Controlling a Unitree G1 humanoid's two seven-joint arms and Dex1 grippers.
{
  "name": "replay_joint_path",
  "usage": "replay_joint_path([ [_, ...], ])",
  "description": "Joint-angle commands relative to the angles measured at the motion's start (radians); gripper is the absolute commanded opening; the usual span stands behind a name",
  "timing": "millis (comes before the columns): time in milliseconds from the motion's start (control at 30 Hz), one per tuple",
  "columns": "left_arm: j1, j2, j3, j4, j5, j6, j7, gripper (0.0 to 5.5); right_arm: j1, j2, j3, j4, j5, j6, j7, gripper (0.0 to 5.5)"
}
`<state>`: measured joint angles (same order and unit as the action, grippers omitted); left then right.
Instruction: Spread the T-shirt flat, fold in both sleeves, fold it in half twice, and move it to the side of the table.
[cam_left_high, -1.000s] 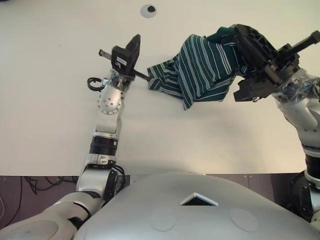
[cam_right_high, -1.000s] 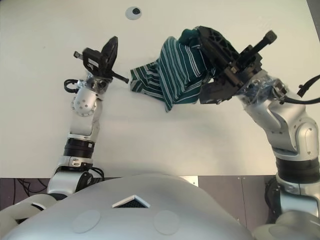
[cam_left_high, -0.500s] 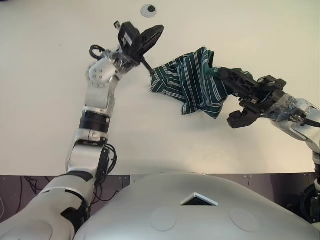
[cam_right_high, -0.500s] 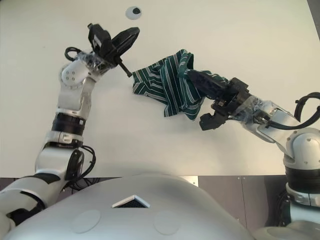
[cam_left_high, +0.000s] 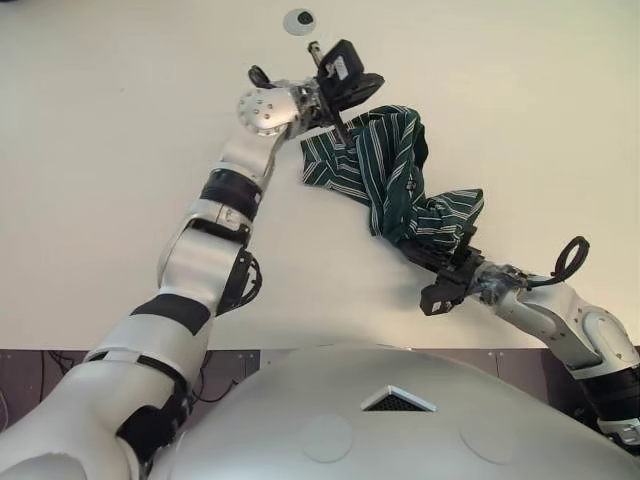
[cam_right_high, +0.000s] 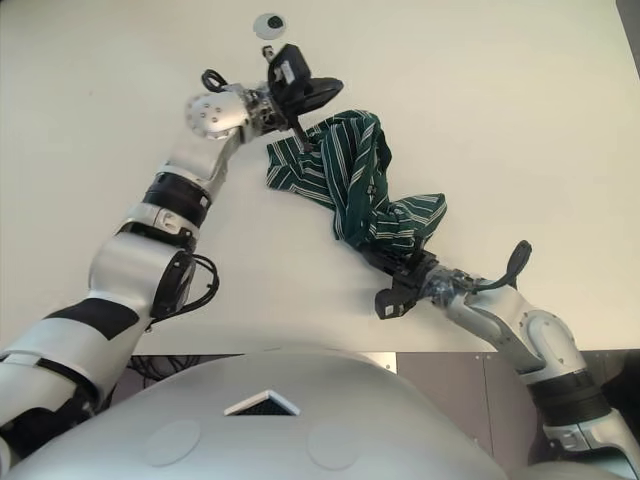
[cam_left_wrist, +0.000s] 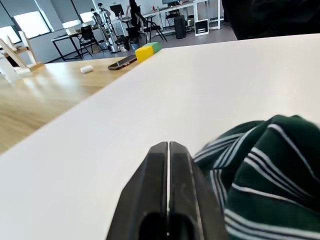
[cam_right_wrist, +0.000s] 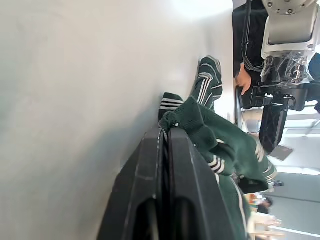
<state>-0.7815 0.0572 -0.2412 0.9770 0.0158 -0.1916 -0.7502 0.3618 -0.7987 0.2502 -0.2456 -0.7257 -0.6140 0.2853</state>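
Zero folds done: shirt bunched on table; right gripper clamped on its near end, left gripper closed beside far end; everything remains.

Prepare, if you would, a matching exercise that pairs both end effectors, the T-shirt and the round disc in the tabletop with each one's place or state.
Things:
1. left end effector
2. right end effector
3. T-shirt
4. round disc

Places or states:
A. bunched up, dark green with white stripes
B. shut on the T-shirt at its near end
C. set in the table, beyond the T-shirt
D. fingers shut, at the T-shirt's far end

Pairs: 1-D; 2-B; 3-A; 4-C.
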Motion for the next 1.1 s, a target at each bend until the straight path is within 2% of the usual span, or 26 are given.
replay_joint_path([
  [33, -0.062, -0.046, -0.034, 0.115, 0.052, 0.055, -0.028, 0.0, -0.005, 0.001, -0.006, -0.022, 0.107, 0.048, 0.079, 0.02],
  [200, 0.014, -0.001, -0.111, 0.089, 0.098, 0.063, -0.274, 0.0, -0.005, 0.016, -0.059, 0.004, 0.328, 0.139, 0.149, 0.02],
  [333, 0.145, 0.126, -0.118, -0.134, 0.072, 0.085, -0.407, 0.0, -0.033, 0.028, -0.111, 0.0, 0.549, 0.213, 0.211, 0.02],
  [500, 0.387, 0.312, -0.162, -0.464, 0.121, 0.094, -0.423, 0.0, -0.066, 0.042, -0.206, -0.1, 0.948, 0.464, 0.319, 0.02],
  [633, 0.556, 0.409, -0.206, -0.636, 0.144, 0.097, -0.417, 0.0, -0.111, 0.036, -0.292, -0.171, 1.195, 0.693, 0.354, 0.02],
  [800, 0.667, 0.515, -0.215, -0.785, 0.128, 0.079, -0.42, 0.0, -0.168, 0.045, -0.335, -0.146, 1.28, 0.908, 0.329, 0.02],
  [967, 0.712, 0.564, -0.208, -0.908, 0.09, 0.074, -0.411, 0.0, -0.173, 0.057, -0.312, -0.149, 1.252, 0.981, 0.34, 0.02],
  [1100, 0.76, 0.618, -0.158, -0.996, 0.012, 0.053, -0.415, 0.0, -0.171, 0.047, -0.336, -0.142, 1.229, 0.981, 0.37, 0.02],
])
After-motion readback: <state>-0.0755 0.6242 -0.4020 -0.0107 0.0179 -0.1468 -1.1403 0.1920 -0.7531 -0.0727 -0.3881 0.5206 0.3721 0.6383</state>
